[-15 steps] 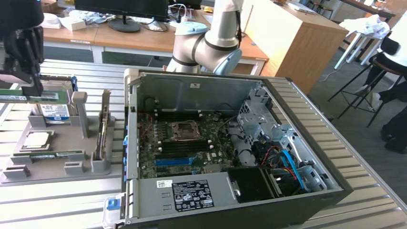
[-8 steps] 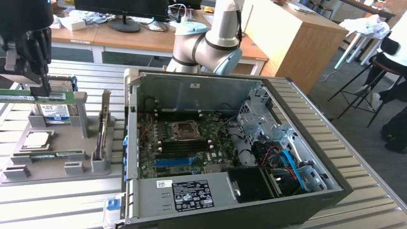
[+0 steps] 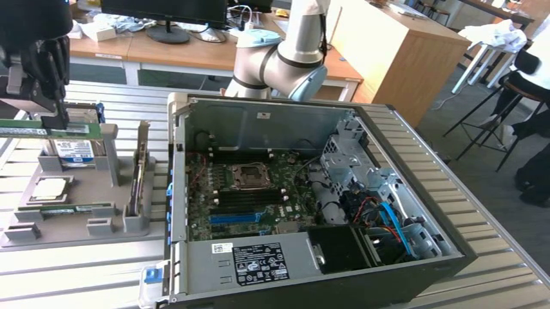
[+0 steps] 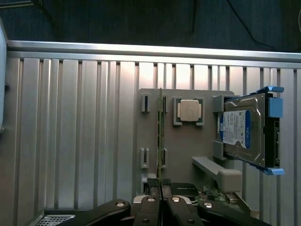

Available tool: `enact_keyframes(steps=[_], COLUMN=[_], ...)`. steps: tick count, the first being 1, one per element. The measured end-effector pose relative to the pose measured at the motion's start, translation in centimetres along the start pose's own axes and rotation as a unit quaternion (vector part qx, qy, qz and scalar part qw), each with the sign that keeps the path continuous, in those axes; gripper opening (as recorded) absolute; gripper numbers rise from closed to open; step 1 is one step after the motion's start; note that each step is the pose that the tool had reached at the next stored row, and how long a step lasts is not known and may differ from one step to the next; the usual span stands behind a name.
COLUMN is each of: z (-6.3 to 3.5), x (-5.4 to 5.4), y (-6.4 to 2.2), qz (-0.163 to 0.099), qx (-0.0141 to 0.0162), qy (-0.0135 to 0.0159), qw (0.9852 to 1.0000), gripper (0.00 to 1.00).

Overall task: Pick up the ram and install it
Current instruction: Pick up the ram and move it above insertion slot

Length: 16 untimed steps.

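Both fingers (image 4: 151, 186) of my gripper (image 3: 53, 119) pinch narrow on the ram (image 3: 22, 131), held level above the tray (image 3: 77, 235) (its twin (image 3: 64, 210) seemingly rests there), on the exterior view's left of the case (image 3: 387, 129).

No word, brand or number can be read with certainty in these views; there are only labels whose print is too small. The hard drive (image 4: 257, 127) carries a blue and white label (image 4: 234, 128) with lines of tiny print and a few small signs. On the grey metal cover (image 3: 202, 270) inside the computer case (image 3: 361, 290) sits a black label (image 3: 260, 264) with white print and a row of small marks. Just beside it is a small white sticker (image 3: 221, 248) with dark lines like a barcode, also not readable.
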<state>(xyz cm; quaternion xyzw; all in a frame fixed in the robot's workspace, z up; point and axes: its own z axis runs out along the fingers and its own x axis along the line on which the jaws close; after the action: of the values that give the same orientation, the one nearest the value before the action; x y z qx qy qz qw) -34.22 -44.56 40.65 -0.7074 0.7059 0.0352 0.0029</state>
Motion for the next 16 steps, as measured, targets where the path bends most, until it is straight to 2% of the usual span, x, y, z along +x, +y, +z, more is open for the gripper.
enact_keyframes(steps=[7, 16], z=[-1.04, -1.07], x=[-0.05, -0.06], y=[0.05, -0.24], qz=[0.0, 0.0], qx=[0.0001, 0.0], qy=[-0.0001, -0.0001], qw=[1.0, 1.0], gripper=[0.12, 0.12])
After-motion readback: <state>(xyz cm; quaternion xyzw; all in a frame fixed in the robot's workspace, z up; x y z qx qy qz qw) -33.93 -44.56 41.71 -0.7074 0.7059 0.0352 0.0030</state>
